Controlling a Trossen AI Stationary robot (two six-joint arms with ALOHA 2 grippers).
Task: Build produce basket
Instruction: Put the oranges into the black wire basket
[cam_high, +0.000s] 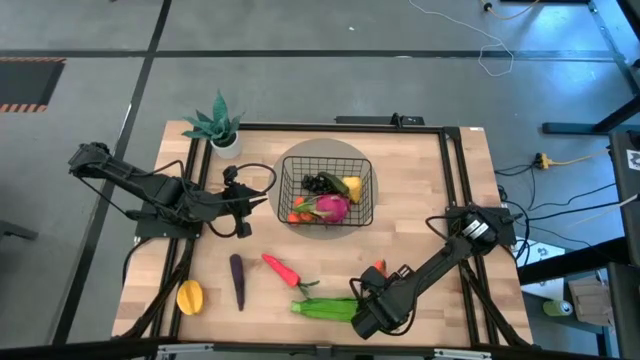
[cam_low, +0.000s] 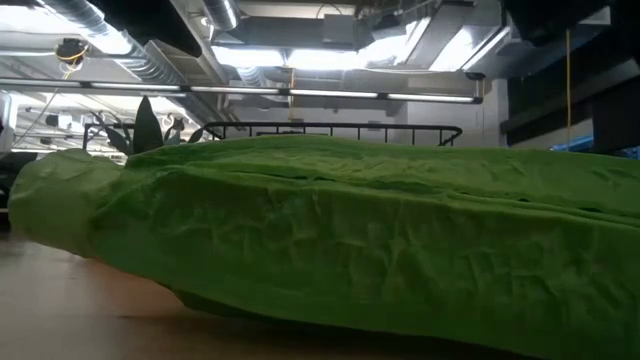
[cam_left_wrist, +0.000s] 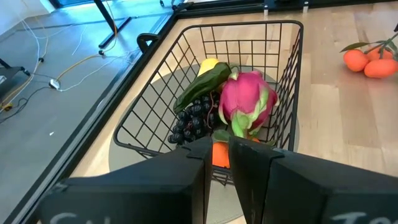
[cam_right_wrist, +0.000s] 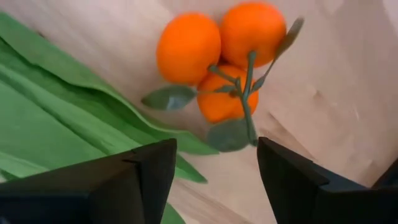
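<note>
One basket (cam_high: 325, 160) of black wire grid sits on a grey round mat (cam_high: 325, 233) at the table's middle, toward twelve o'clock. Inside it I count one pink dragon fruit (cam_high: 333, 208), one bunch of dark grapes (cam_high: 315, 184), one green cucumber (cam_left_wrist: 202, 85), one yellow fruit (cam_high: 353, 186) and some orange pieces at its eight o'clock corner, partly hidden. Its mesh sides are open and its top rim is square.

Five pieces of produce lie loose on the wooden table (cam_high: 420, 180) toward six o'clock: one yellow mango (cam_high: 189, 297), one purple eggplant (cam_high: 238, 281), one red pepper (cam_high: 281, 269), one long green leafy bundle (cam_high: 325, 309), and one cluster of three orange tangerines (cam_right_wrist: 227, 53) on a green stem with leaves. No writing can be read anywhere.

Left gripper (cam_high: 243, 207) hovers at nine o'clock of the basket, just beside it, its fingers (cam_left_wrist: 193, 180) almost touching and holding nothing. Right gripper (cam_right_wrist: 214, 174) hangs low at five o'clock of the table, over the end of the leafy bundle and the tangerines, its fingers spread apart and empty.

One small white pot with a teal plant (cam_high: 218, 127) stands at the table's eleven o'clock corner.
</note>
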